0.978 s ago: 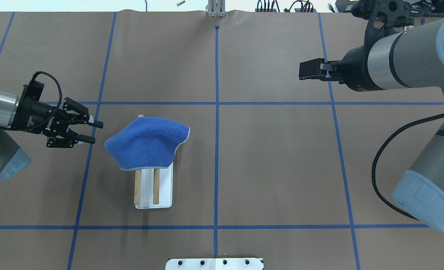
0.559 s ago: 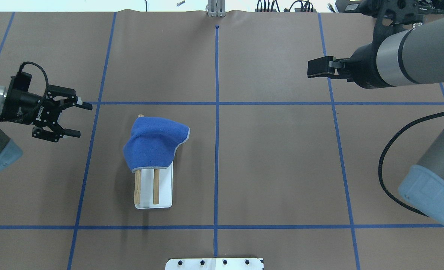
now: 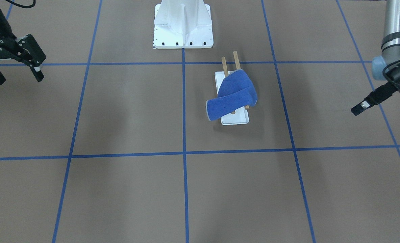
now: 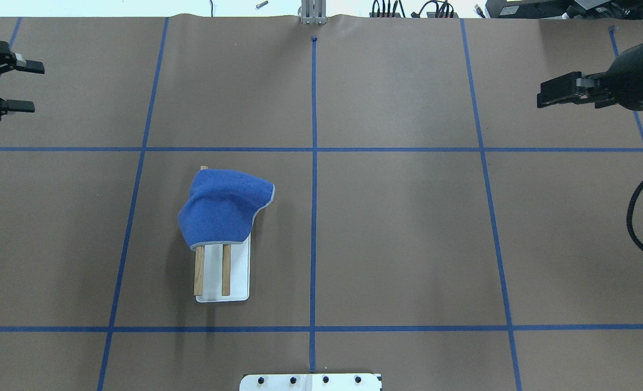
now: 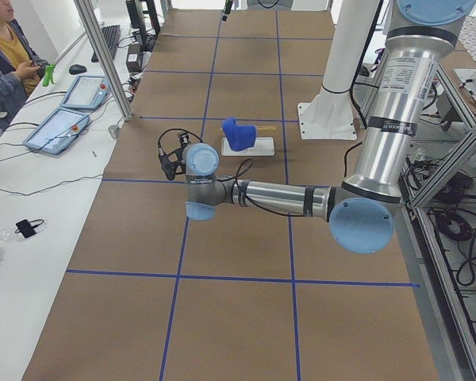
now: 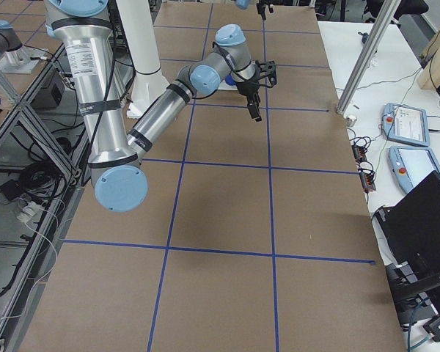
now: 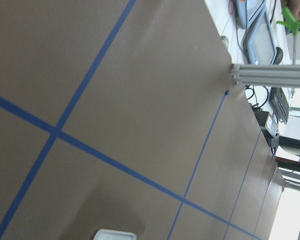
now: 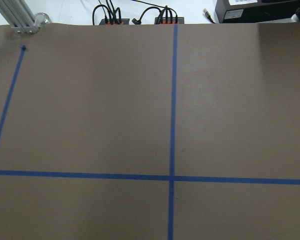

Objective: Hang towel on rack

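The royal-blue towel point(image 4: 221, 209) lies draped over the far end of the rack, two wooden rods point(image 4: 226, 270) on a white base point(image 4: 238, 271). In the front-facing view the towel point(image 3: 233, 94) hangs off the rods point(image 3: 235, 57), and one end trails down past the base point(image 3: 235, 119) toward the table. My left gripper point(image 4: 32, 87) is open and empty at the far left edge, well away from the rack. My right gripper point(image 3: 19, 79) is open and empty too. It shows edge-on at the far right point(image 4: 541, 98).
Blue tape lines point(image 4: 314, 163) divide the brown table into squares. The robot's white base plate point(image 4: 310, 382) sits at the near middle edge. An aluminium post point(image 4: 311, 13) stands at the far edge. An operator point(image 5: 4, 55) and tablets point(image 5: 59, 131) are beside the table.
The towel's left flap dropped in toward the rack. My open left gripper drew back from it to the far left corner. My right gripper pulled away to the right.
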Tool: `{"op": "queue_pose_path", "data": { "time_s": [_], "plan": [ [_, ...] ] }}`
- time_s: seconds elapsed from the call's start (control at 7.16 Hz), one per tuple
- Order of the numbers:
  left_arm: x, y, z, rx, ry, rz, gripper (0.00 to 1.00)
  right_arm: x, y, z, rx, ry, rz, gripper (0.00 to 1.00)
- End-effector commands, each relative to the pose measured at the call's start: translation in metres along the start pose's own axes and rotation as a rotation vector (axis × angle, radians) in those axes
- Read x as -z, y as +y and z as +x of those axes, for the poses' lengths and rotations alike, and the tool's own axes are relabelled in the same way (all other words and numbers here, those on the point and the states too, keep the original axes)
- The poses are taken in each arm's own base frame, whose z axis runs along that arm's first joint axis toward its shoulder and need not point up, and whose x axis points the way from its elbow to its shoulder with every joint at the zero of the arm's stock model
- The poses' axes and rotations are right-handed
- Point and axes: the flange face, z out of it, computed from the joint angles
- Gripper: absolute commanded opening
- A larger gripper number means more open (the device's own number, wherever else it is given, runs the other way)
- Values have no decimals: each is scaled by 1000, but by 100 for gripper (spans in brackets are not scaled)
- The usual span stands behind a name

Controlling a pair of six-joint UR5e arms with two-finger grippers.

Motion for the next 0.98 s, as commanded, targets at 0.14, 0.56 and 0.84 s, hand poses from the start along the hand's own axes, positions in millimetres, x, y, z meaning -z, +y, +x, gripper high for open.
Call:
{"op": "queue_pose_path", "data": {
  "time_s": [0.14, 0.56, 0.84],
  "plan": [
    [65, -39, -49, -402, -147, 173, 98, 10, 0, 78, 43, 45, -40, 100],
    [92, -67, -90, -693, -396, 268, 98, 6, -2, 113, 64, 74, -62, 100],
    [111, -87, -99, -747, -554, 201, 98, -8, -15, 170, 58, 76, -119, 100]
  ]
}}
